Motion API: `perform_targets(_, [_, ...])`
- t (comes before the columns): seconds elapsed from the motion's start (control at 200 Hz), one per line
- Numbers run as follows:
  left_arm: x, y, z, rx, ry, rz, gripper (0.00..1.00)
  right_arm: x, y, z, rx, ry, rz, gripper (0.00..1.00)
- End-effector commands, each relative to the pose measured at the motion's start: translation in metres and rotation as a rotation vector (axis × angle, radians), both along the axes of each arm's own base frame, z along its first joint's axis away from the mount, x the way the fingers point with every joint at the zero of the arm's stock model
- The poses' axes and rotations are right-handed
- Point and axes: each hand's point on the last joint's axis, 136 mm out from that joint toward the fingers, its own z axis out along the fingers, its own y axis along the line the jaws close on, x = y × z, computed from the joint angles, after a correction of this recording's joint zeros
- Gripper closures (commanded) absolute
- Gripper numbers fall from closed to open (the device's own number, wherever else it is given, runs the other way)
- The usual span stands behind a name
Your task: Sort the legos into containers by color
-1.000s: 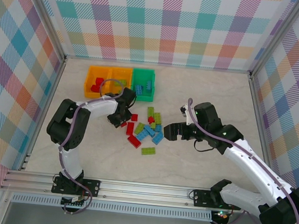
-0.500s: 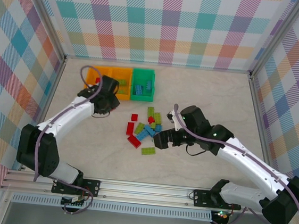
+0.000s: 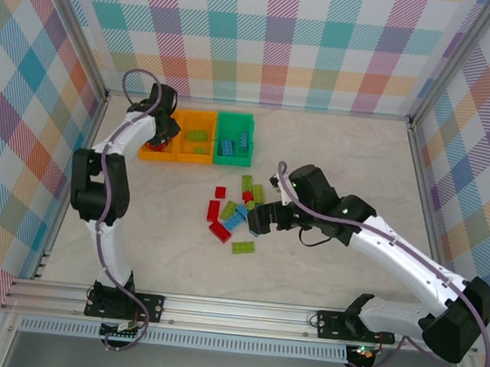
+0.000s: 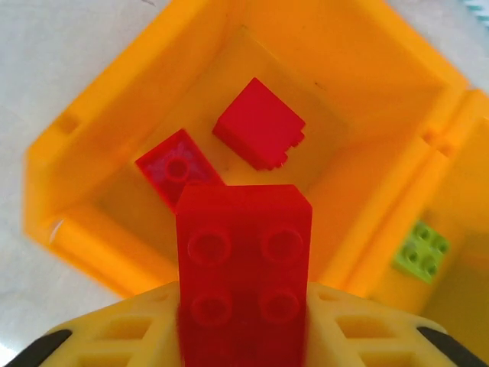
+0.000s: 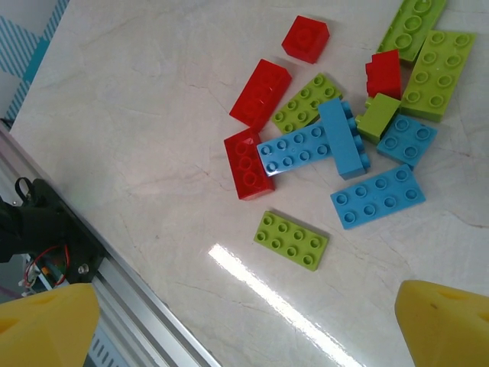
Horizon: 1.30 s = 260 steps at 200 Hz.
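- Legos (image 5: pixel 336 145) loose on table (image 3: pixel 335 158), centre of top view: about a dozen red, lime and blue, bunched and touching, one blue lying across another. Most of the sorting is left.
- Right claw (image 3: pixel 257 222) hovers high by the right side of the pile, spread wide, empty.
- Far row, upper left of top view: green bin (image 3: pixel 232 160) has blue bricks, middle orange bin (image 3: pixel 193 159) has lime.
- Left claw (image 4: pixel 243 332) above left orange bin (image 4: pixel 114 84), clenched on red brick (image 4: pixel 243 260); two reds already inside, drop looks next.
- Tight pile likely hampers clean picks.
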Motion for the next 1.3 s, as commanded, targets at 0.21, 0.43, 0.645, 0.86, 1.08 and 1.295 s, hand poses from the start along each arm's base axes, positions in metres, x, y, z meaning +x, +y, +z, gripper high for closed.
perform_targets(0.21, [0.001,0.016,0.029,0.006,-0.043,0.013,0.46,0.03,0.012,0.025,0.002,-0.143,-0.019,0.0])
perform_targets(0.43, [-0.054,-0.043,0.118,-0.071,-0.24,-0.174,0.47,0.07,0.003,0.011,-0.003,-0.163,-0.183,0.0])
perform_targets(0.645, [-0.154,-0.135,0.176,0.019,-0.335,-0.723,0.44,0.12,0.003,-0.028,-0.033,-0.093,-0.223,0.0])
perform_targets(0.86, [-0.246,-0.149,0.176,0.075,-0.318,-1.122,0.43,0.149,0.026,-0.076,-0.119,0.022,-0.19,0.13])
perform_targets(1.08, [-0.276,-0.146,0.134,0.079,-0.33,-1.217,0.39,0.163,0.011,-0.121,-0.258,0.011,-0.248,0.34])
perform_targets(1.295, [-0.288,-0.141,0.107,0.07,-0.306,-1.222,0.32,0.175,0.015,-0.137,-0.268,0.012,-0.237,0.4])
